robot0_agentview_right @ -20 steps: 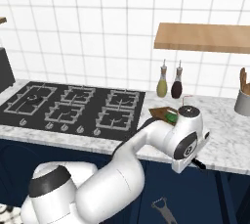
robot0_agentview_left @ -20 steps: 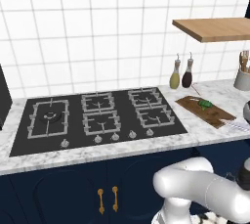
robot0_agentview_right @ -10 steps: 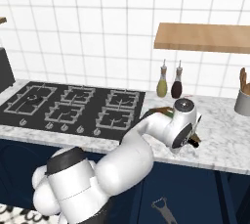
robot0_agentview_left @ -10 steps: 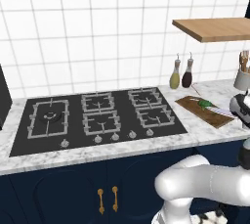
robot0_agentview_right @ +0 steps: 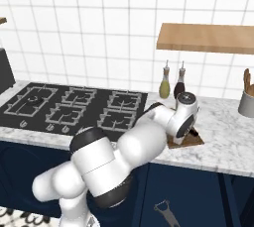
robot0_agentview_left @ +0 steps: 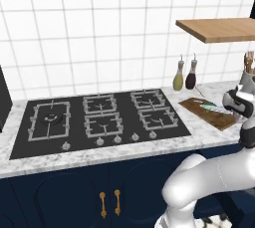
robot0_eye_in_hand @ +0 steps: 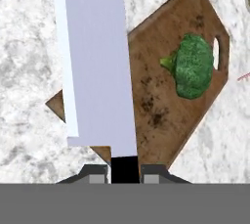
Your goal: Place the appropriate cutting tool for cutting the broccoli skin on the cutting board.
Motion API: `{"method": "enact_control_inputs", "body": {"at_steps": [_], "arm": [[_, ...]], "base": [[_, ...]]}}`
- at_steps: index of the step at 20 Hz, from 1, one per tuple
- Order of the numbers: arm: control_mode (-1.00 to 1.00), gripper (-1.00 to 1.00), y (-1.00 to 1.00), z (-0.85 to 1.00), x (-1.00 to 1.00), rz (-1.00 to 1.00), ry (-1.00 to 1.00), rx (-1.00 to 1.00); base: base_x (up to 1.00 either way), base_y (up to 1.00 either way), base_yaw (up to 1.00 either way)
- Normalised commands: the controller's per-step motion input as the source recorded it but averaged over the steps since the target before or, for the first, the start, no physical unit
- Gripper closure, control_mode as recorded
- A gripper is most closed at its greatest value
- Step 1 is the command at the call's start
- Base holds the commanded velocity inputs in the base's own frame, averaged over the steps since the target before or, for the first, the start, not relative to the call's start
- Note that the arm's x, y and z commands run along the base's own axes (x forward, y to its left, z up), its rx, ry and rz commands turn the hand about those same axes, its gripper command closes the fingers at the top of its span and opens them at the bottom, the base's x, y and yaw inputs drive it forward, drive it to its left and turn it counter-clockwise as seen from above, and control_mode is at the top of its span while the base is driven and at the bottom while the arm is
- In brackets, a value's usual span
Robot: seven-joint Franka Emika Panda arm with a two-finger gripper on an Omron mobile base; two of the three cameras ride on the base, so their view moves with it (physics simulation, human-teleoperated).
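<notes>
Hidden and cut-off parts: in the hand view the knife (robot0_eye_in_hand: 95, 66) runs up out of the top edge, so its tip cannot be seen, and its broad silver blade covers the middle and left part of the cutting board (robot0_eye_in_hand: 156, 100). The short black handle is visible only as a small dark block between the two finger tips; most of it is concealed. In the right base view the arm's wrist stands in front of the cutting board (robot0_agentview_right: 191, 141), leaving only one corner exposed. In the left base view the gripper (robot0_agentview_left: 238, 103) sits at the frame's right edge and its fingers are hard to make out.

Gripper state: the gripper (robot0_eye_in_hand: 124, 175) is clenched on the knife handle, one finger on either side of it.

Task objects: the knife hangs above the cutting board, blade pointing away from the hand; whether the blade touches the board cannot be told. The broccoli (robot0_eye_in_hand: 191, 65) lies on the board, beside the blade and apart from it, near the board's handle slot.

Containers: a grey holder (robot0_agentview_right: 246, 103) stands on the marble counter (robot0_agentview_right: 225, 137), well apart from the board, with wooden utensils upright in it. Two bottles (robot0_agentview_left: 185, 75) stand behind the board at the tiled wall.
</notes>
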Motion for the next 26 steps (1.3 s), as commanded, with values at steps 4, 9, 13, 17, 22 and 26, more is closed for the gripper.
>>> {"method": "enact_control_inputs", "body": {"at_steps": [4, 9, 13, 17, 22, 26], "arm": [[-1.00, 1.00, -0.06, -0.31, 0.30, 0.11, 0.01, 0.01], [-1.00, 1.00, -0.03, -0.42, 0.21, 0.08, 0.03, 0.00], [-1.00, 1.00, 0.00, -0.51, 0.23, 0.07, 0.07, 0.00], [-1.00, 1.00, 0.00, -0.45, 0.23, 0.06, 0.06, 0.00], [-1.00, 1.00, -0.08, -0.08, 0.26, 0.01, 0.01, 0.00], [-1.00, 1.00, -0.16, -0.08, 0.17, 0.00, 0.00, 0.00]], "base": [[0.00, 0.00, 0.00], [0.00, 0.00, 0.00], [0.00, 0.00, 0.00], [0.00, 0.00, 0.00], [0.00, 0.00, 0.00], [0.00, 0.00, 0.00]]}}
